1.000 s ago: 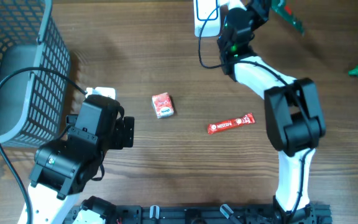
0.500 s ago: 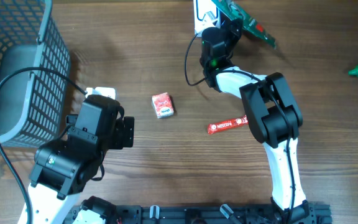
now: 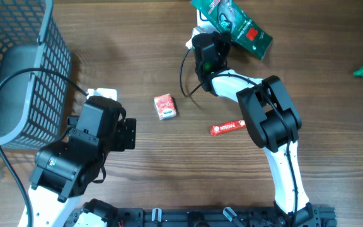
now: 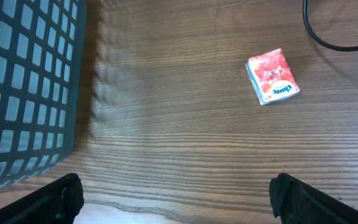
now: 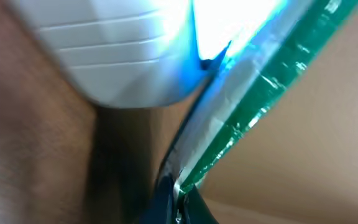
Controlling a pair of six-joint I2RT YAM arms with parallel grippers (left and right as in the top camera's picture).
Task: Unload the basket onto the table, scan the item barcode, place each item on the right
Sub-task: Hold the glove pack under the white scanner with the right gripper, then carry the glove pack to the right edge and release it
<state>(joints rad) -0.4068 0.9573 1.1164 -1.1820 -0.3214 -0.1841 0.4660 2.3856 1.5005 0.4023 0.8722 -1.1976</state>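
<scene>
The green packet [image 3: 235, 25] was at the far edge of the desk [image 3: 137, 50], lifted above it and lying over the white scanner [image 5: 117, 56]. In the right wrist view the shiny edge of the packet ran just beside the scanner's body, under a strong blue-white light. Whether they touched, I could not tell. The barcode was not visible in any view.

To do this step well, I think the printed side with the code should face the scanner's window, flat and without shaking, with a little space between them. The packet looked like thin foil, so it probably bends and reflects the light. A slow small tilt would be better than a fast swing, and the grip should not cover the code.

The right hand [image 3: 216, 34] was closed tightly on the packet, pinching it near the middle of a long edge. Its arm was stretched long over the desk, from the near edge to the far edge, with the elbow folded and the wrist bent toward the scanner. A black cable [image 3: 188, 75] curved beside the wrist.

The left hand [image 4: 179, 202] was spread wide and held nothing. It hung above the bare wood beside the basket [image 3: 17, 63]. A red tissue pack [image 3: 165, 106] and a red stick sachet [image 3: 233, 126] lay in the middle of the desk, well apart from the scanner.
</scene>
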